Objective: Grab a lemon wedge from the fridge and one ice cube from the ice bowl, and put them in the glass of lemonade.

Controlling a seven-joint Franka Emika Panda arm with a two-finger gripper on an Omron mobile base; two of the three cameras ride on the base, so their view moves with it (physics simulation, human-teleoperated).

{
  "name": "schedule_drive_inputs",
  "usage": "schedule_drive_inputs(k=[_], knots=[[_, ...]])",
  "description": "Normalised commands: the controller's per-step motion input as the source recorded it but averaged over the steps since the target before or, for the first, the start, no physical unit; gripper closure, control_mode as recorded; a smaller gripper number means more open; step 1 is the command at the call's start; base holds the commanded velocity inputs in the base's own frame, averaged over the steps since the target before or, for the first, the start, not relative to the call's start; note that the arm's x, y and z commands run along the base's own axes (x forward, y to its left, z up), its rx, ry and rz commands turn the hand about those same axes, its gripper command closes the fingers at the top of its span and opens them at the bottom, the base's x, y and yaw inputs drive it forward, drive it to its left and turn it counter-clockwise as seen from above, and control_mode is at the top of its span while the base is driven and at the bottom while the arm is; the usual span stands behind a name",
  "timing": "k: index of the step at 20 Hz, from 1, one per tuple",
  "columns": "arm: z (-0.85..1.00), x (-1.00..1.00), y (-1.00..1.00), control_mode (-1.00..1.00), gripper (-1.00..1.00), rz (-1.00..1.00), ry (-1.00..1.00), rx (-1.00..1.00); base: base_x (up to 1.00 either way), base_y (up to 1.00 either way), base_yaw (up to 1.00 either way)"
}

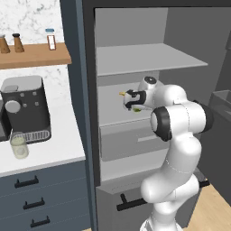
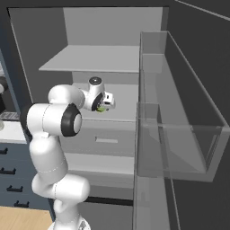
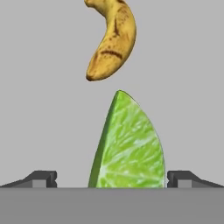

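Note:
The fridge (image 1: 149,58) stands open, and my arm reaches onto its middle shelf. The green lemon wedge (image 3: 129,144) lies on that pale shelf with its pointed tip away from me. It sits right between the fingertips of my gripper (image 3: 111,177), whose jaws stand wide apart on either side without touching it. From the base, my gripper (image 1: 134,107) hangs just over the lemon wedge (image 1: 136,109), also seen from the right side (image 2: 102,109). The glass of lemonade (image 1: 19,145) stands on the counter left of the fridge. The ice bowl and ice cube are out of view.
A spotted yellow banana (image 3: 109,41) lies just beyond the wedge. Below the shelf is a grey drawer (image 1: 131,140). The open fridge door with clear bins (image 2: 179,112) hems in the right side. A dark coffee machine (image 1: 25,108) stands beside the glass.

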Motion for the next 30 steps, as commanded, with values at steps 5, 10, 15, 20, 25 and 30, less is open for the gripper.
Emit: schedule_drive_inputs(k=[5,10,15,20,25,30], knots=[[-0.14,0.00,0.00,-1.00,-1.00,0.00,0.00,0.00,0.00,0.00,0.00],[-0.07,0.00,0.00,-1.00,1.00,0.00,0.00,0.00,0.00,0.00,0.00],[-0.02,0.00,0.00,-1.00,1.00,0.00,0.00,0.00,0.00,0.00,0.00],[0.00,-0.09,0.00,-1.00,1.00,0.00,0.00,0.00,0.00,0.00,0.00],[0.00,-0.58,-0.01,-1.00,1.00,0.00,-0.01,0.02,0.00,0.00,0.00],[0.06,-0.93,-0.04,-1.00,1.00,0.00,-0.04,0.05,0.00,0.00,0.00]])
